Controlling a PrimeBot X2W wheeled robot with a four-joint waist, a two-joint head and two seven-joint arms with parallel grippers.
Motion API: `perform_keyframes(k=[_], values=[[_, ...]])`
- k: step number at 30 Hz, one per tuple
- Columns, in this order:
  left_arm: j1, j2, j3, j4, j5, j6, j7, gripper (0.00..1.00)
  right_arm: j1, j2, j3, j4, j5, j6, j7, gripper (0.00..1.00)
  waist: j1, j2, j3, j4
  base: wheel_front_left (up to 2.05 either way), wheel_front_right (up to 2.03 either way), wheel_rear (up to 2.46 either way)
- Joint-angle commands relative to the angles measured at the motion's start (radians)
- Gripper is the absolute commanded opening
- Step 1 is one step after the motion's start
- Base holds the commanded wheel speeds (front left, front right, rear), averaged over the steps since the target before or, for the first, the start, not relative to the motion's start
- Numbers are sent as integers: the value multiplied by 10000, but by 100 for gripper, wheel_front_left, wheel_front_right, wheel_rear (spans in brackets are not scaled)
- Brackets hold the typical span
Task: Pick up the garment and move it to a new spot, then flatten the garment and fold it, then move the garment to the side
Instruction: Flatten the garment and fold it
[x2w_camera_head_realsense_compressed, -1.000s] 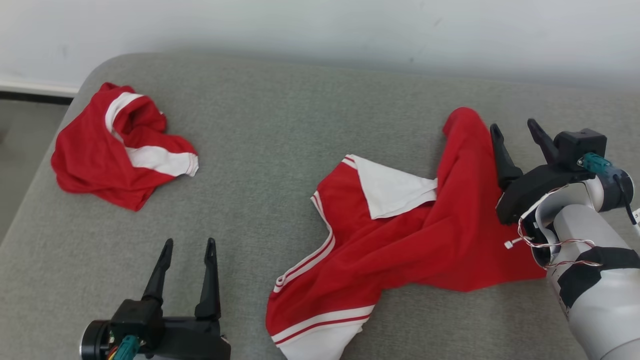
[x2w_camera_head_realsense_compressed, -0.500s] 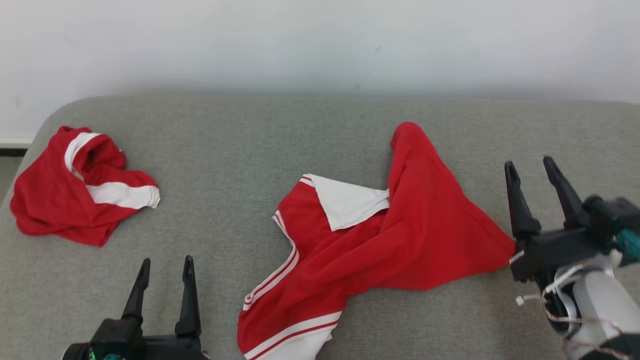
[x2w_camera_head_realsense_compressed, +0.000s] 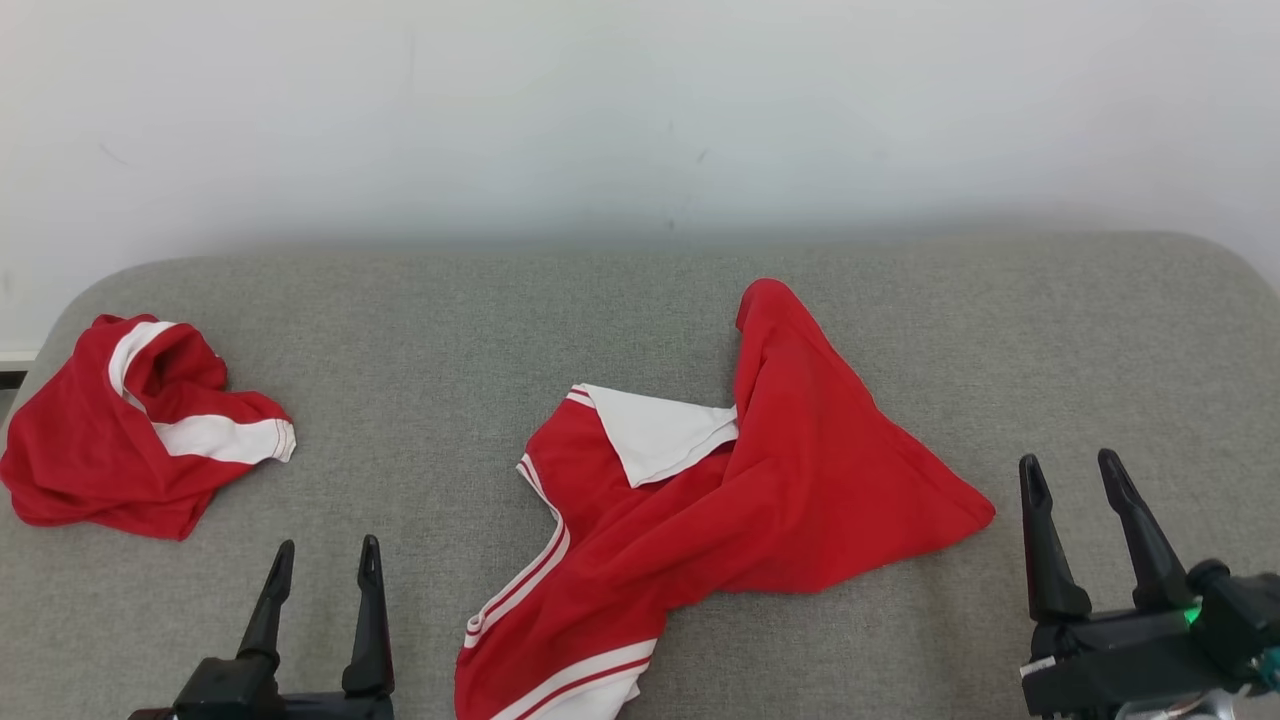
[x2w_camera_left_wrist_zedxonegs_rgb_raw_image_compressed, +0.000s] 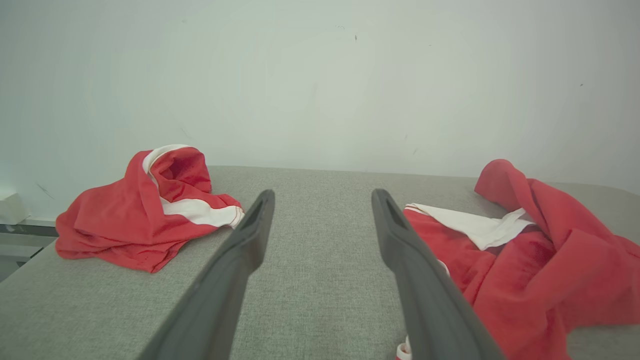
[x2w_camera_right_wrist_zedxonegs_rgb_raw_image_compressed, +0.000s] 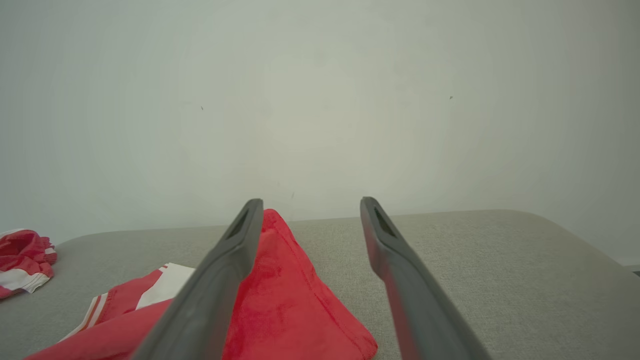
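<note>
Since a second ago the right gripper (x2w_camera_head_realsense_compressed: 1068, 460) has drawn back from the right edge of the red and white garment (x2w_camera_head_realsense_compressed: 800, 480) to the lower right corner of the head view, and the whole picture has shifted, so the camera has moved too. In the head view now, the garment lies crumpled on the middle of the gray cushion (x2w_camera_head_realsense_compressed: 450, 350), a white panel folded over near its centre and white-striped trim running along its left edge and lower end. The right gripper stands just beside the garment's right-hand point without touching it, its jaws apart and holding nothing. The left gripper (x2w_camera_head_realsense_compressed: 328, 543) sits at the lower left, jaws likewise apart and holding nothing, near the garment's striped edge but clear of it. A second red and white garment (x2w_camera_head_realsense_compressed: 100, 470) lies bunched at the cushion's far left end, well apart from the first. A pale wall (x2w_camera_head_realsense_compressed: 640, 100) rises behind. In the left wrist view, the spread fingers (x2w_camera_left_wrist_zedxonegs_rgb_raw_image_compressed: 240, 250) point at the wall, the bunched garment to their left and the task's garment to their right. In the right wrist view, the open fingers (x2w_camera_right_wrist_zedxonegs_rgb_raw_image_compressed: 400, 270) frame bare cushion, the garment's red peak just behind the left one.
</note>
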Motion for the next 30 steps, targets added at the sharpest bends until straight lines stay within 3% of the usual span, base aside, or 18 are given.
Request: perform_keyframes(k=[1,12,16,30], values=[[137,-4,25,35,100,-34,-34,100,298,104,-102,-234,-148,-26,-3,100,2,0,-55,-7,0,0,0],[373,-7,131,-35,214,-107,-34,100,1094,592,-486,-752,-452,-26,-3,100,2,0,-191,-36,0,0,0],[195,60,-438,308,424,-282,-34,100,1093,663,-406,-758,-459,-26,-3,100,2,0,-93,-159,0,0,0],[-1212,544,-1816,3465,238,-475,5,100,738,647,-424,-405,-343,-26,-4,100,2,0,502,-578,0,0,0]])
